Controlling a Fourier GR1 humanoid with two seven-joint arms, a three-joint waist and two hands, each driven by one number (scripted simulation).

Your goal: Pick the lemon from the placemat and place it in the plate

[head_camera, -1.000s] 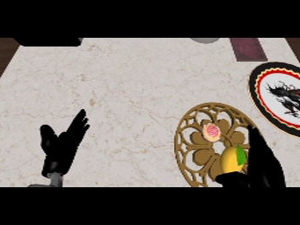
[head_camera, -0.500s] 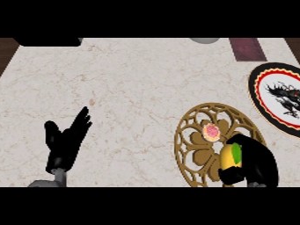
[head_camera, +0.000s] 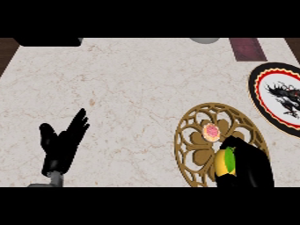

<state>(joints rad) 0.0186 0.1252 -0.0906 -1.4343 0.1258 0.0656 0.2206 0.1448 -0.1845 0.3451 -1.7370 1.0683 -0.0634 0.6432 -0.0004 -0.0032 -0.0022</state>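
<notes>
A yellow-green lemon [head_camera: 225,162] lies on the near part of a round gold openwork placemat [head_camera: 198,127]. My right hand [head_camera: 251,165] covers the lemon from the right, its fingers curled round it, so only the fruit's left side shows. The plate [head_camera: 266,88], white with a red and black rim and a black dragon drawing, lies at the right edge, just beyond the placemat. My left hand [head_camera: 61,145] rests open at the lower left, fingers pointing up, away from both.
A dark red rectangular object [head_camera: 247,48] lies at the far edge near the plate. A grey round thing [head_camera: 205,40] and a black object [head_camera: 47,41] sit along the far edge. Dark wood borders the marble counter [head_camera: 126,92] at left.
My right hand has slid further over the lemon and curled round it, hiding more of the fruit. The left hand stayed roughly in place.
</notes>
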